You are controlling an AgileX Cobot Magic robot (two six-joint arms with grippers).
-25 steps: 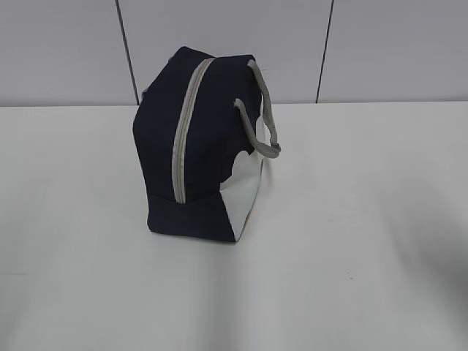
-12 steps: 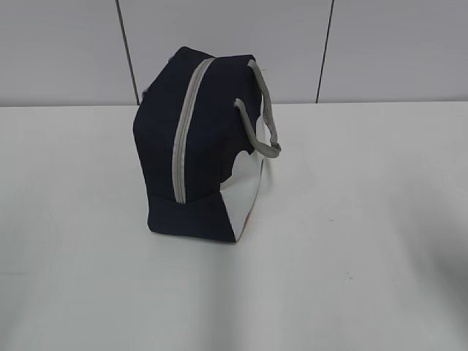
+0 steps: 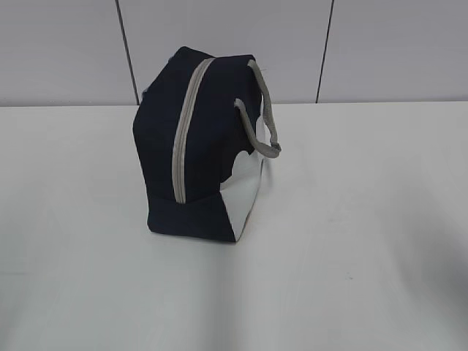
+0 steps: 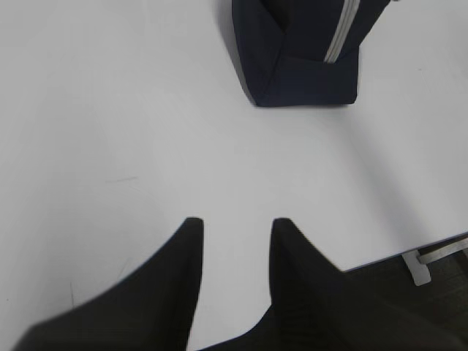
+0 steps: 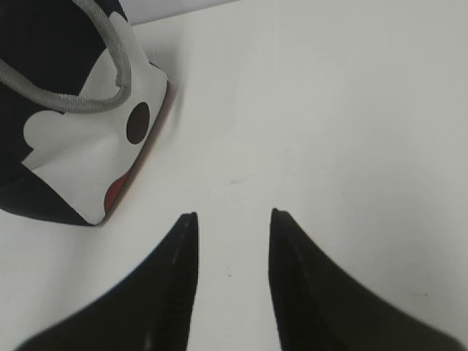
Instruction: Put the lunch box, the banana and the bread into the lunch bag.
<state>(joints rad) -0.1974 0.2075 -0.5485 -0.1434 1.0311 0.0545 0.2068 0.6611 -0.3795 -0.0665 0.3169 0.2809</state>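
Observation:
The navy lunch bag stands upright on the white table, its grey zipper shut along the top and end, its grey handle on the right side. Its lower end shows in the left wrist view, its white panel and handle in the right wrist view. My left gripper is open and empty above bare table, short of the bag. My right gripper is open and empty, to the right of the bag. The lunch box, banana and bread are out of view. Neither gripper shows in the exterior view.
The white table spreads around the bag. A grey panelled wall stands behind it. The table's edge and a metal frame show at the lower right of the left wrist view.

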